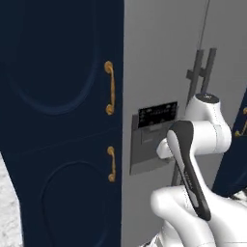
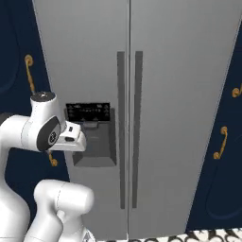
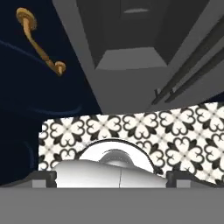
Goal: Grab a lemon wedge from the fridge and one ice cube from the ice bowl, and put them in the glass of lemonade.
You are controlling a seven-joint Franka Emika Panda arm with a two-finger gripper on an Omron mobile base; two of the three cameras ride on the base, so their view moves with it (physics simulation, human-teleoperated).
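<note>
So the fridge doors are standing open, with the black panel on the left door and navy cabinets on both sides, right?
Not quite: the fridge doors are closed, their long handles side by side at the middle seam, as the right base view shows. The black panel is on the left door, and navy cabinets do flank it.

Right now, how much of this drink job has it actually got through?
Nothing looks done: both fridge doors are shut, their long handles untouched. Nothing is in hand; the end effector is open and points down toward the patterned floor. Opening the fridge, then fetching lemon wedge and ice, all remains.
</note>
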